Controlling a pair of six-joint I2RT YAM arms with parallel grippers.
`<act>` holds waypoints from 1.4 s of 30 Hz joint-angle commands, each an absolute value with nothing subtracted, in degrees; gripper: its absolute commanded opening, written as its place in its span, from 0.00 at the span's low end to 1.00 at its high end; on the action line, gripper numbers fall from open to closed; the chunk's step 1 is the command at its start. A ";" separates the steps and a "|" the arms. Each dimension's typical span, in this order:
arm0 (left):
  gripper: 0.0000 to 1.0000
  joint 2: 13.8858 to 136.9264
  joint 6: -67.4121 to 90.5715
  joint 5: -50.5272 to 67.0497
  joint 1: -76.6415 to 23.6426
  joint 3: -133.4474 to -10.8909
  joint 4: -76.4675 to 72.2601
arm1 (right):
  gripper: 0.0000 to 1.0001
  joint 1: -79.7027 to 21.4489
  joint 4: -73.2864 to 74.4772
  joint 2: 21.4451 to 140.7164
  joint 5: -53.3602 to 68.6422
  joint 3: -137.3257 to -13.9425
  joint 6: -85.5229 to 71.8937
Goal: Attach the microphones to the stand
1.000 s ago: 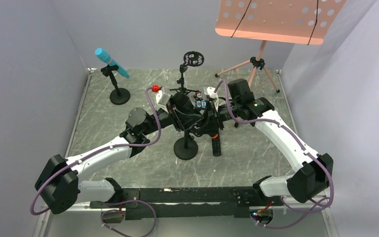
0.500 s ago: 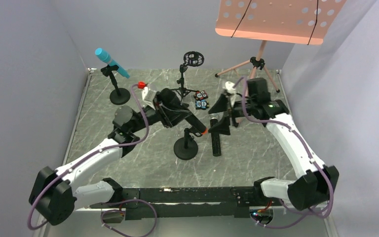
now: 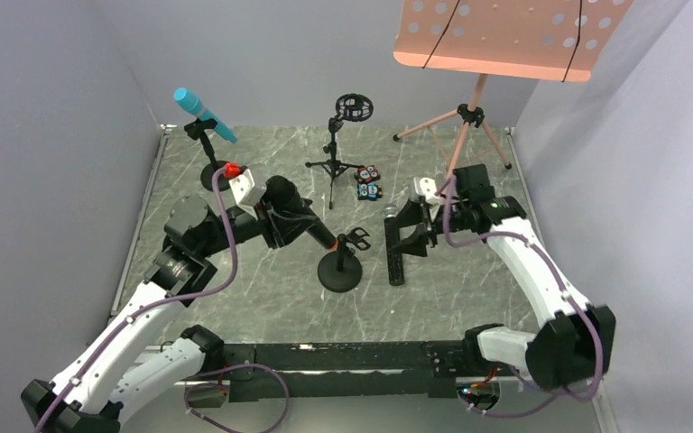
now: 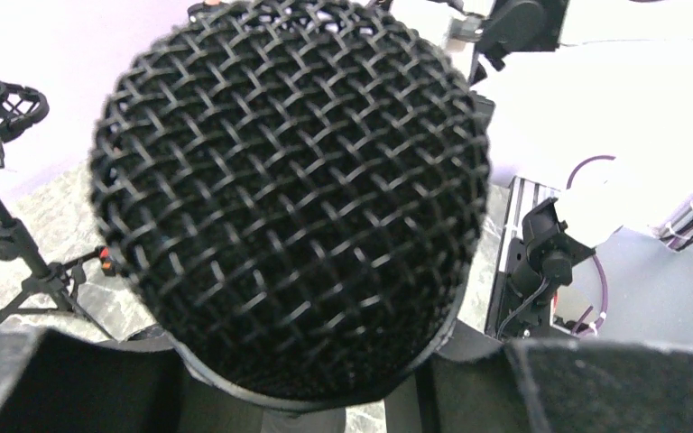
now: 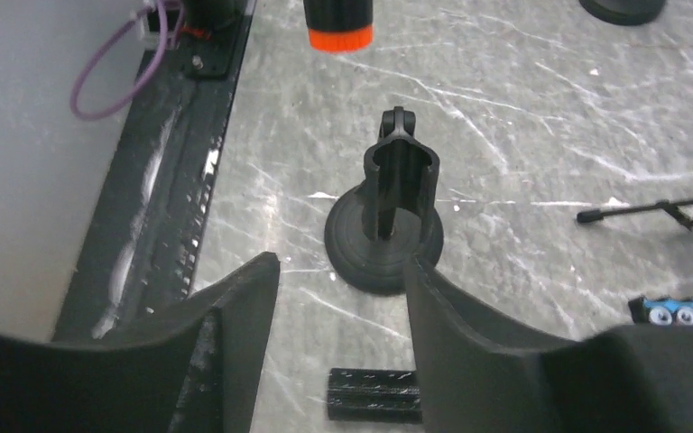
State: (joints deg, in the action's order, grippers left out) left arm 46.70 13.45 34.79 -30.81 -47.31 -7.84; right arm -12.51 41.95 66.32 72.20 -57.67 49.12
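Left hand point(image 3: 281, 215) is clamped on the black microphone point(image 3: 321, 236), whose orange end sits just beside the clip of the stand point(image 5: 384, 245). Right hand point(image 5: 338, 356) stands apart, holding nothing. Risk: a misaligned push may tip the unbraced stand on the surface or miss the clip.

The top external camera sits high behind the near edge of the bench point(image 3: 235, 298) and looks down and forward over the whole surface. The left wrist camera is very close, filled by the mesh head of the black microphone point(image 4: 289, 198). The right wrist camera looks steeply down from nearby at the round-base stand point(image 5: 384, 244), which the top view shows mid-bench.
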 commanded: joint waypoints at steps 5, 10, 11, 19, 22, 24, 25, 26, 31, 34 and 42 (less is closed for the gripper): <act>0.00 41.56 10.64 32.35 -30.56 -46.11 -4.25 | 0.10 -17.40 62.98 82.77 77.37 -70.39 77.45; 0.00 41.58 10.56 32.08 -30.58 -46.11 -6.12 | 0.00 -19.45 45.36 79.53 73.23 -64.50 59.00; 0.00 41.83 10.53 32.07 -30.53 -46.25 -6.46 | 0.00 -20.05 39.61 77.92 71.05 -62.18 53.83; 0.00 44.88 10.62 32.52 -30.58 -47.67 -8.92 | 0.00 -21.09 30.45 76.75 67.71 -58.54 45.66; 0.00 45.34 10.97 32.78 -30.58 -47.79 -9.57 | 0.00 -21.09 33.08 77.34 67.94 -59.94 47.89; 0.00 45.44 10.69 32.80 -30.56 -47.96 -9.35 | 0.00 -21.09 34.46 77.39 67.95 -60.51 48.81; 0.00 45.44 10.55 32.79 -30.52 -48.03 -9.35 | 0.00 -21.02 34.49 77.23 67.74 -60.58 48.82; 0.00 45.48 10.49 32.95 -30.57 -48.07 -9.39 | 0.00 -21.01 34.31 77.09 67.62 -60.56 48.78; 0.00 46.19 10.98 33.95 -30.57 -48.63 -10.46 | 0.00 -20.96 33.55 77.62 67.71 -60.93 47.84; 0.00 46.74 11.19 34.24 -30.53 -48.93 -11.17 | 0.00 -21.01 32.77 78.06 67.04 -61.16 47.11; 0.00 48.76 12.24 35.21 -30.57 -49.35 -13.57 | 0.00 -21.07 30.84 79.31 65.55 -61.39 45.22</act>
State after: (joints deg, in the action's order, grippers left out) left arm 48.29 11.49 33.41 -30.76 -46.26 -7.77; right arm -21.10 33.91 78.24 66.48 -58.89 45.80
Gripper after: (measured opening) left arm 0.443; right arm 0.008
